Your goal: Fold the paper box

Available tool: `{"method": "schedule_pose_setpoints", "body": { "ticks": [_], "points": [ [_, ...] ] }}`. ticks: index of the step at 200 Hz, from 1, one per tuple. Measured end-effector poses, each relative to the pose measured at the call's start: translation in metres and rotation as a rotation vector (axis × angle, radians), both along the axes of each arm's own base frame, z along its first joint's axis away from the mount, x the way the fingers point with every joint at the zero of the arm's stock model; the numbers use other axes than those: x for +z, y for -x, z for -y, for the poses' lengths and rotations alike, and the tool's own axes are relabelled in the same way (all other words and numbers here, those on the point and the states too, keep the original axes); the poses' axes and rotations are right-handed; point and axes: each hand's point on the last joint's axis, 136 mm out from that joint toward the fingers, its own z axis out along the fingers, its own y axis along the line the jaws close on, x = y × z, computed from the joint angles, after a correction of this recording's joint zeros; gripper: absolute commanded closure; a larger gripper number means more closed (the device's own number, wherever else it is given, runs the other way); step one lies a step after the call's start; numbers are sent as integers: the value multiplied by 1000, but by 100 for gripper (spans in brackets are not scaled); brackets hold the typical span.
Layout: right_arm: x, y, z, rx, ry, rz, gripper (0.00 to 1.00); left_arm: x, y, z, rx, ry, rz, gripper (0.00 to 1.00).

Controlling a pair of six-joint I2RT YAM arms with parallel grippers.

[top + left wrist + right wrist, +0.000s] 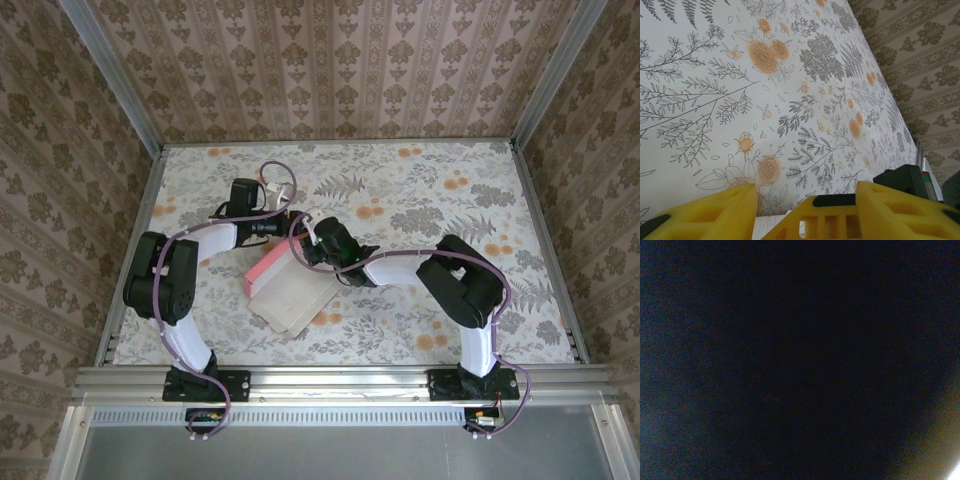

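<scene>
1. Two arms meet over the far end of the paper box, which lies cornerwise on the table between them, pale inside up, with a pink wall standing along its left side.
2. The left claw holds its yellow fingers apart, just beyond that pink wall.
3. The right claw sits at the box's far corner. Its own camera is dark, so whether it pinches card cannot be told.
4. The box runs from both claws back toward the bases. The right arm looks nearer, so the next fold is likely its job.

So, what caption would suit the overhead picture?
Left arm and right arm meet over a pink paper box on the flowery table.
</scene>
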Motion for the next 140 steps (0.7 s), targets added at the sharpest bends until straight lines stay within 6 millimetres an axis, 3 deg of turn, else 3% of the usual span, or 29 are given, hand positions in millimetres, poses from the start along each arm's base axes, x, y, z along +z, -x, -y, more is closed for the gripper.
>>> {"method": "schedule_pose_setpoints", "body": {
  "ticks": [140],
  "points": [
    [1,-1,7,-99,63,5,85,-1,0,0,10,-23,-23,45]
  ]
}}
